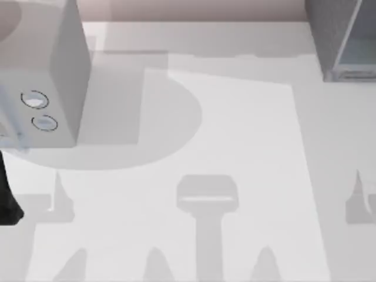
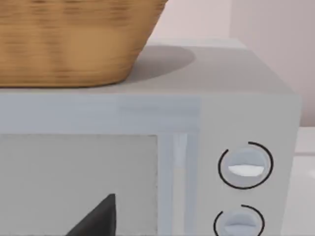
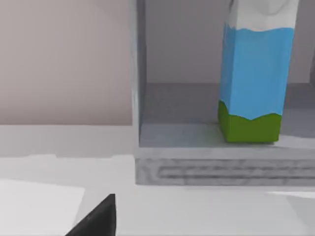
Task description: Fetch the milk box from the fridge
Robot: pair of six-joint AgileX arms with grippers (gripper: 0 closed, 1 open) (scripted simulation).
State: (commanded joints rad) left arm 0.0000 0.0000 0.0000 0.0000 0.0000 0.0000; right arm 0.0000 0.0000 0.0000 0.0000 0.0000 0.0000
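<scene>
Right wrist view: milk box [image 3: 256, 78] stands upright inside the open fridge [image 3: 197, 167], ungrasped; fetching remains; gripper state cannot tell.

Left arm [image 1: 9, 197]: dark link at the top view's left edge, low. Left hand [image 2: 98, 219]: one dark fingertip visible in its wrist view. Right hand [image 3: 98, 219]: likewise, one dark fingertip.

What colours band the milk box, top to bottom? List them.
The milk box runs white on top, light blue in the middle, green at the bottom; the right wrist view shows it best.
</scene>
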